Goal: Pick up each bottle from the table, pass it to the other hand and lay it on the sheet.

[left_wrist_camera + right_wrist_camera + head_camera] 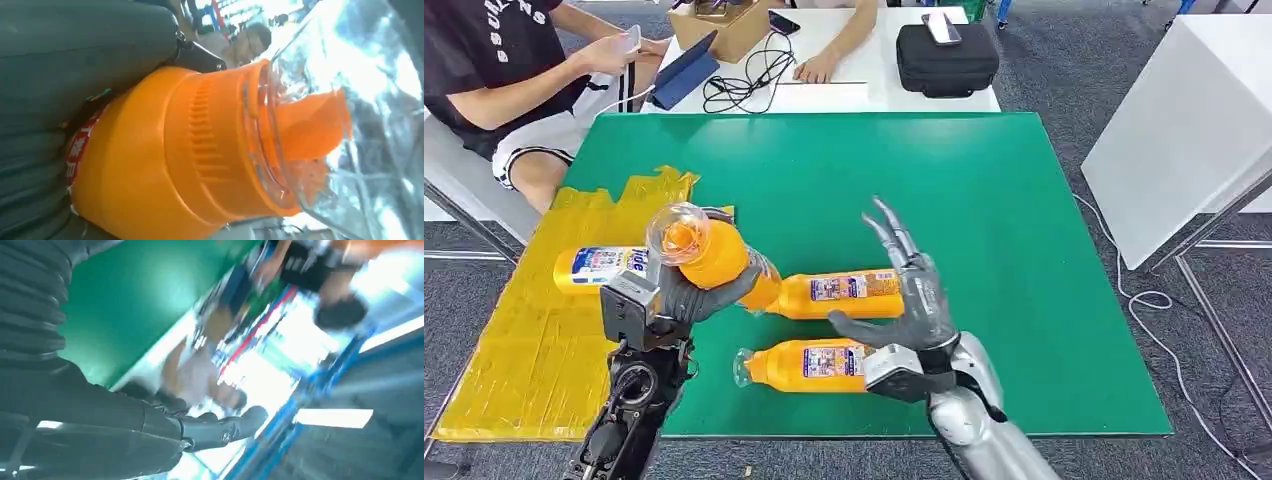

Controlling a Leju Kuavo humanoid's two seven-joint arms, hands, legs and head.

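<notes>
The left hand point(686, 292) grips an orange bottle point(714, 255) around its body and holds it raised above the green table point(1024, 200), clear cap point(674, 228) tilted up toward the camera. The left wrist view confirms the hold: the bottle's point(165, 165) body lies directly against the grey hand point(75, 65). The right hand point(909, 300) holds nothing; its fingers are spread and extended, palm turned toward the held bottle but apart from it. The blurred right wrist view shows that hand's fingers point(220, 432) straight with nothing between them.

Two further bottles lie on their sides on the table: the middle bottle point(844, 293), just beyond the right hand, and the near bottle point(809, 365), partly hidden by that hand's wrist. A fourth bottle point(596, 268) already lies on the yellow sheet point(534, 360) at the table's left.

The step in hand appears to be the move to the sheet. Risks, as judged from this arrangement:
- Release by the left hand before it is over the sheet would drop the bottle onto the two below, which could roll.
- The smooth round body may slip or twist if gripped only near the cap.
- The right wrist, now well above the near bottle, may nudge it toward the table edge while reaching.

A person point(494, 70) sits at the white table point(874, 85) beyond.
</notes>
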